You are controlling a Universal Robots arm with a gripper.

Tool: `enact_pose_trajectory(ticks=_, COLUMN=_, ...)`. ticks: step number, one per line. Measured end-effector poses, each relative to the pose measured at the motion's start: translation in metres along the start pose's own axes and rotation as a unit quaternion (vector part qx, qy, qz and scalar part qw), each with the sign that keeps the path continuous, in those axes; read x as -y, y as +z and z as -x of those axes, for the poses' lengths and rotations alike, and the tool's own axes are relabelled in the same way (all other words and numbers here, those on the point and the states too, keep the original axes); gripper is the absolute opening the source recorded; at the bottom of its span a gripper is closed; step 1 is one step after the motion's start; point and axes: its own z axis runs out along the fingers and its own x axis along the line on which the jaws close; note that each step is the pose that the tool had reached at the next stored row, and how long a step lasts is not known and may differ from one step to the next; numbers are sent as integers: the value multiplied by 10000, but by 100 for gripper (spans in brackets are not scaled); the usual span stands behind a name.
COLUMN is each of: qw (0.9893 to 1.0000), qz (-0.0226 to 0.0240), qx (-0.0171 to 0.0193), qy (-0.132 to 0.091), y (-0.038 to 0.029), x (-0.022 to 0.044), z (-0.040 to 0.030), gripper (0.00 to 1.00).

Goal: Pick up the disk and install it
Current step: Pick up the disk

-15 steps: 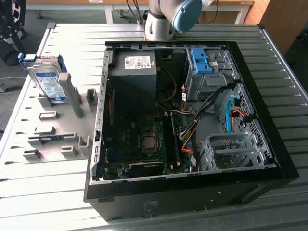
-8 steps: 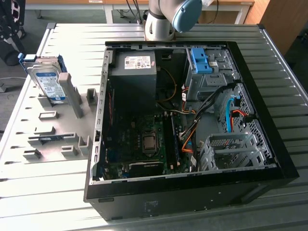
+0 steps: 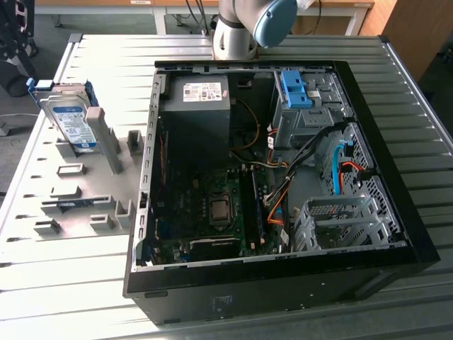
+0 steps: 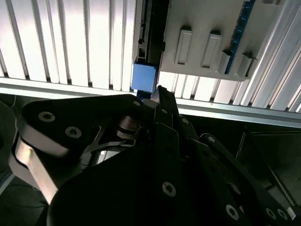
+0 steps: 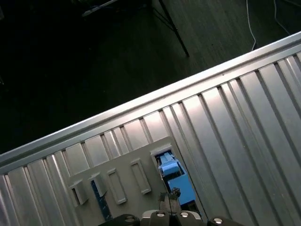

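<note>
Pincer (image 5: pixel 170 197) clenched, empty, above grey rack (image 5: pixel 117 162); disk (image 3: pixel 71 122) sits in rack nr PC case (image 3: pixel 283 287)

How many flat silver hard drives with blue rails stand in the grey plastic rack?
1 for certain: the flat silver hard drive with the blue-and-white label leans in the grey plastic rack at the exterior view's left. Another may stand behind it, mostly hidden.

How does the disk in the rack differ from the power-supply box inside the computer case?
The disk is thin and flat; the power-supply box is bulky. The disk leans in the rack outside the computer case; the box sits inside it. The disk's label is blue and white, the box's sticker white. Both are rectangular.
</note>
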Motion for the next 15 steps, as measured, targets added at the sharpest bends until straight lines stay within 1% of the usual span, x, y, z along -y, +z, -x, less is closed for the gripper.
enact_pose_trajectory(ticks=2, qw=9998, qz=1, qx=-8, qy=-180, y=3, x=0, z=0, gripper=11)
enact_pose_trajectory(ticks=4, qw=9993, qz=4, qx=-14, qy=-361, y=6, x=0, z=0, gripper=11)
enact_pose_trajectory(ticks=5, qw=9991, qz=9, qx=-4, qy=-419, y=5, x=0, z=0, gripper=11)
enact_pose_trajectory(ticks=6, qw=9989, qz=13, qx=15, qy=-462, y=6, x=0, z=0, gripper=11)
enact_pose_trajectory(ticks=7, qw=9989, qz=-8, qx=40, qy=-472, y=8, x=0, z=0, gripper=11)
enact_pose_trajectory(ticks=9, qw=9987, qz=-110, qx=85, qy=-487, y=11, x=0, z=-1, gripper=11)
enact_pose_trajectory(ticks=10, qw=9985, qz=-139, qx=96, qy=-526, y=13, x=0, z=-1, gripper=11)
enact_pose_trajectory(ticks=11, qw=9980, qz=-140, qx=96, qy=-604, y=16, x=1, z=0, gripper=11)
enact_pose_trajectory(ticks=15, qw=9955, qz=-132, qx=85, qy=-935, y=24, x=0, z=0, gripper=11)
